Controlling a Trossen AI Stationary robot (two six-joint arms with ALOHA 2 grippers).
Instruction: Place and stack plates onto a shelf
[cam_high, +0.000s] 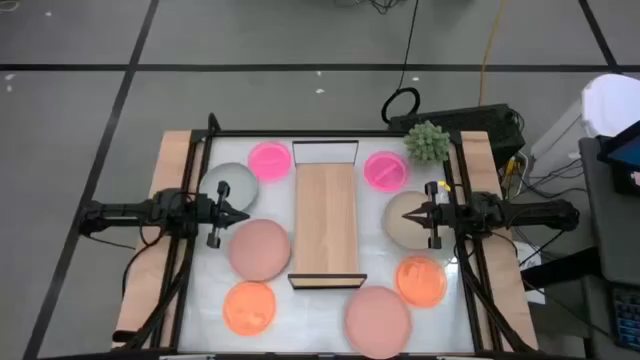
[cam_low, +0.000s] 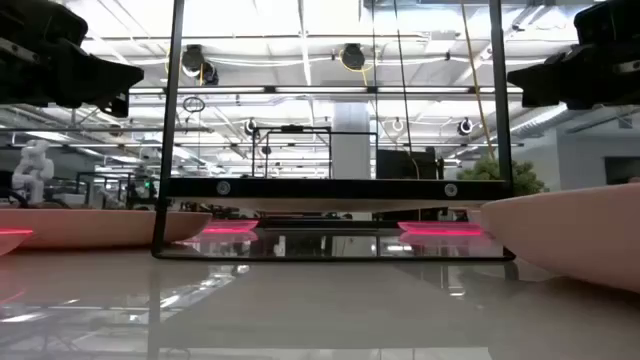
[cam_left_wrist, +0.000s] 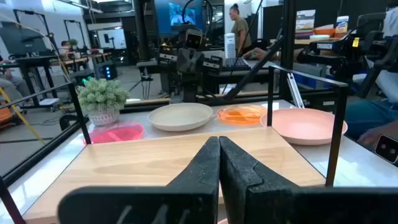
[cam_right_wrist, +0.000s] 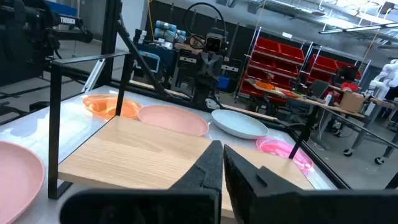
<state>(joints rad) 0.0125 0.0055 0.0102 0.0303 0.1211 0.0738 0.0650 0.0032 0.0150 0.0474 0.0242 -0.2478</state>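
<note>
Left hand over glossy white table

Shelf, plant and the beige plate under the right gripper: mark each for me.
shelf (cam_high: 325, 215): high view, middle of the wooden board.
plant (cam_high: 427, 142): high view, centre of the spiky green top.
beige plate (cam_high: 400, 222): high view, bare left part of it.

White table, bare wooden shelf mid-table, eight plates around it, plant
</note>
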